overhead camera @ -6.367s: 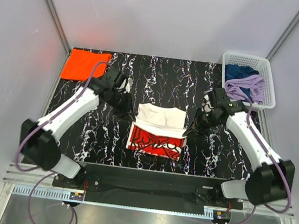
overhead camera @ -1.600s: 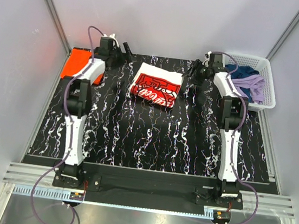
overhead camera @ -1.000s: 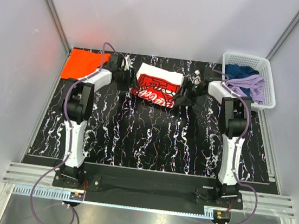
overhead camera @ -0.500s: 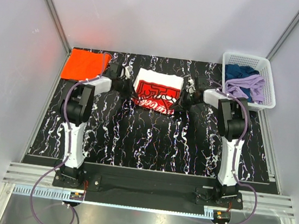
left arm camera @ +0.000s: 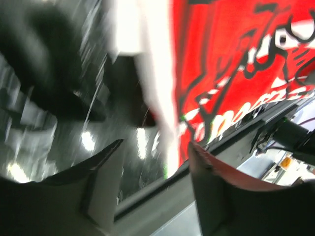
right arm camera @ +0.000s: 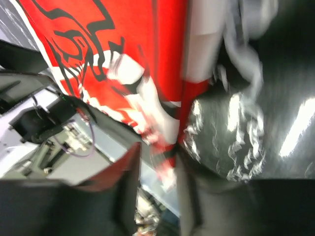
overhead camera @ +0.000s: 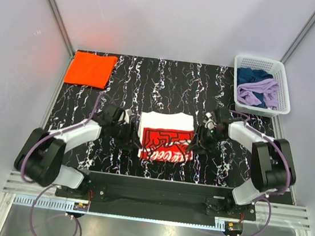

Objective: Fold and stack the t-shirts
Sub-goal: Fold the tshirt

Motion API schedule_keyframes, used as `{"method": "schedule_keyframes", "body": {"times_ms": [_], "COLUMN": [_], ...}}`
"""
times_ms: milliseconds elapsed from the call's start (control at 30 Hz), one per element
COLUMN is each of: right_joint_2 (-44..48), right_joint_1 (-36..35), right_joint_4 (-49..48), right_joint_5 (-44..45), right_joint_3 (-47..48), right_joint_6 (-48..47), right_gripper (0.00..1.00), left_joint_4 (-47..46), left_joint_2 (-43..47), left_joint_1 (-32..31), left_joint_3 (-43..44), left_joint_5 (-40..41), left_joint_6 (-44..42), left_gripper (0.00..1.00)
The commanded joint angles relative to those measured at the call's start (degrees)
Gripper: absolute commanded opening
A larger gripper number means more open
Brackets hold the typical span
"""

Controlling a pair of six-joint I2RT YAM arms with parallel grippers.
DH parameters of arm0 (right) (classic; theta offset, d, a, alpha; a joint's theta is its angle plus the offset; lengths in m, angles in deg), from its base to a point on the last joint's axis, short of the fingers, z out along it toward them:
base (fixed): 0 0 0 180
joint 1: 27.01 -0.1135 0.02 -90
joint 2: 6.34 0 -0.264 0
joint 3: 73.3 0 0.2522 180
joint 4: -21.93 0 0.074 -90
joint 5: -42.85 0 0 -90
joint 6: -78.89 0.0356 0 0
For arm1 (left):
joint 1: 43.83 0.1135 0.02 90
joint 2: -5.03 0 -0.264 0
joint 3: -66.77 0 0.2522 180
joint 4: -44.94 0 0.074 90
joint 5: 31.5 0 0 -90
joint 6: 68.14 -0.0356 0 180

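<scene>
- White cloth with a red print: the folded white t-shirt [overhead camera: 165,137] lies at the near middle of the desk [overhead camera: 166,90], between the 2 pincers.
- The orange t-shirt [overhead camera: 90,69] lies folded at the far-left corner, well apart from it. Stacking is not yet done.
- The left pincer [overhead camera: 132,135] sits at the shirt's left edge. Its wrist view shows the fingers [left arm camera: 101,189] standing apart, with the white hem running between them unpinched.
- The right pincer [overhead camera: 196,144] sits at the shirt's right edge. Its gap is narrow and holds blurred cloth; whether it grips or has let go, I cannot tell.
- Risk 1: if the right pincer withdraws with cloth caught, the top layer drags and the fold opens.
- Risk 2: uneven release by the 2 pincers can skew the bundle, making it harder to carry to the orange shirt.
- Change: in the previous frame the white shirt lay farther back, with both arms stretched out. It now lies nearer the bases and the arms are bent. The orange shirt and the basket [overhead camera: 259,61] stay put.
</scene>
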Motion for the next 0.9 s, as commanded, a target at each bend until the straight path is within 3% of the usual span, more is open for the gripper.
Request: {"method": "schedule_keyframes", "body": {"times_ms": [0, 67, 167, 367, 467, 533, 633, 667, 767, 867], "right_joint_2": [7.06, 8.13, 7.43, 6.02, 7.08, 5.76, 3.22, 2.6, 0.49, -0.39], "right_joint_1": [-0.04, -0.04, -0.04, -0.13, -1.27, -1.27, -1.28, -1.27, -1.1, -0.84], "right_joint_4": [4.78, 6.36, 12.41, 18.49, 17.1, 13.34, 5.79, 4.53, 1.1, 0.39], "right_joint_5": [0.11, 1.59, 7.04, 12.76, 7.79, 2.6, -3.31, -2.8, -0.61, 4.48], "right_joint_3": [-3.87, -2.92, 2.79, 10.54, 9.06, 5.56, -0.5, -1.66, -5.18, -6.86], "right_joint_6": [-1.06, -0.19, -1.32, -3.96, -3.96, -3.88, -1.86, -0.63, 0.69, 1.31], "right_gripper": [0.47, 0.58, 0.61, 0.58, 0.56, 0.5, 0.23, 0.19, 0.14, 0.13], "left_joint_4": [5.26, 10.6, 12.05, 0.82, -4.27, -9.11, -17.73, -18.97, -16.97, -13.28], "left_joint_2": [7.14, 8.74, 9.45, 6.38, 4.36, 1.82, -1.26, -1.88, -3.47, -3.38], "left_joint_1": [0.68, 0.77, 1.12, 0.07, -2.47, -3.36, -4.07, -4.07, -4.06, -3.98], "left_joint_3": [-2.34, -0.24, 3.55, 6.89, 7.95, 5.5, -0.37, -1.53, -5.05, -7.61], "left_joint_5": [3.77, 5.96, 4.74, -6.06, -8.62, -11.95, -12.93, -12.32, -10.74, -7.05], "left_joint_6": [1.88, -0.67, -2.08, -0.51, 1.6, 6.16, 11.7, 12.06, 12.24, 11.11], "left_gripper": [0.64, 0.69, 0.66, 0.47, 0.43, 0.4, 0.37, 0.37, 0.34, 0.39]}}
